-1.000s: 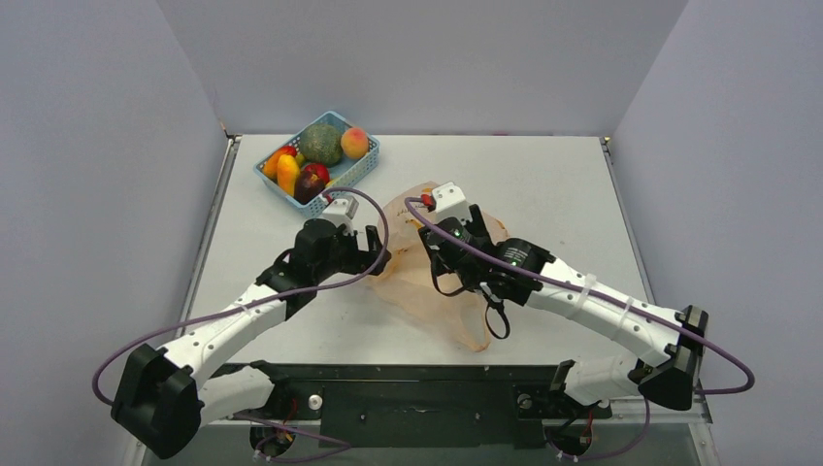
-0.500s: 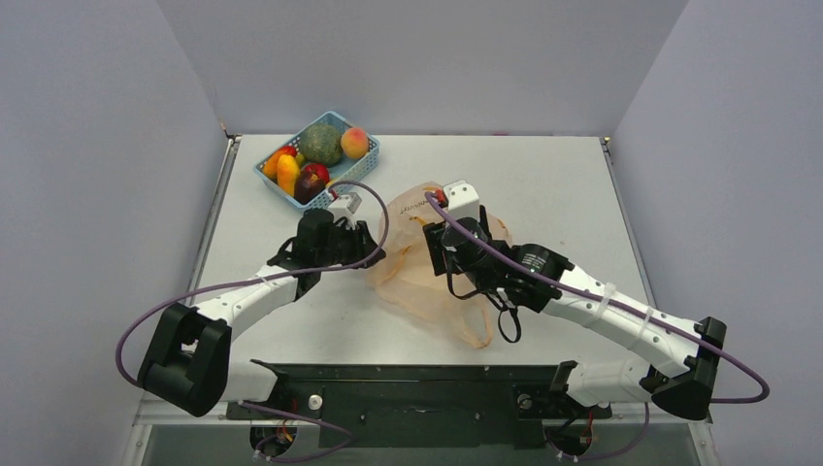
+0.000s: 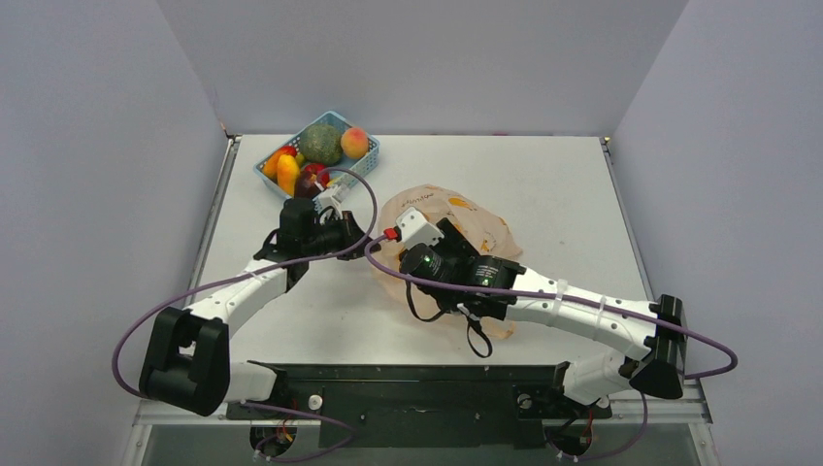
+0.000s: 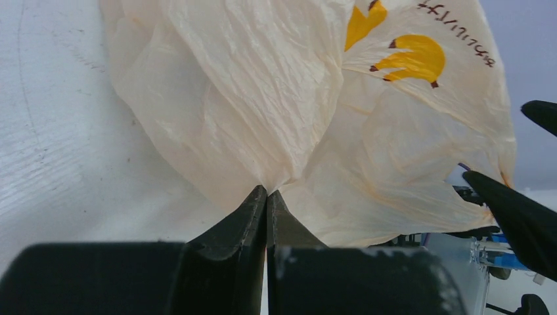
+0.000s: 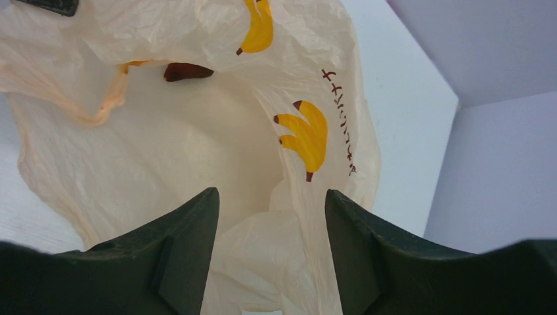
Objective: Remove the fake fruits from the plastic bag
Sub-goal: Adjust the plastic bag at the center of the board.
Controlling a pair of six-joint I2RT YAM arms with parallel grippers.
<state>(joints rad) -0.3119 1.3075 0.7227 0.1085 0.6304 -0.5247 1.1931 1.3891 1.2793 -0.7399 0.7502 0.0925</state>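
1. The plastic bag (image 3: 456,218) is shown lying crumpled on the white table (image 3: 563,184), between the two grippers and near a blue mesh basket (image 3: 361,165).
2. The left gripper (image 4: 266,195) is seen closed tight on a gathered fold of the bag, with only thin film pinched between the meeting fingertips.
3. The right gripper (image 5: 270,195) is spread wide with nothing held. It is pointed at the bag's slack mouth.
4. Fake fruits (image 3: 354,143) are seen in the basket beside a big rough green ball (image 3: 320,144). A dark maroon shape (image 5: 187,71) is visible at the bag's mouth. It may be a fruit inside, but this cannot be told.
5. The step in hand is judged to be opening the bag for a reach inside. The pinched fold would best be drawn up and away so that the mouth is stretched open. The spread fingers would best be brought in low toward the dark shape, so that loose film is not caught with it.
6. The bag is thin, translucent, pale orange and finely wrinkled, printed with yellow-orange bananas and dark lettering. It is expected to bunch and slide easily. The fruits are small, rounded and glossy, and are judged likely to slip between hard black fingers.
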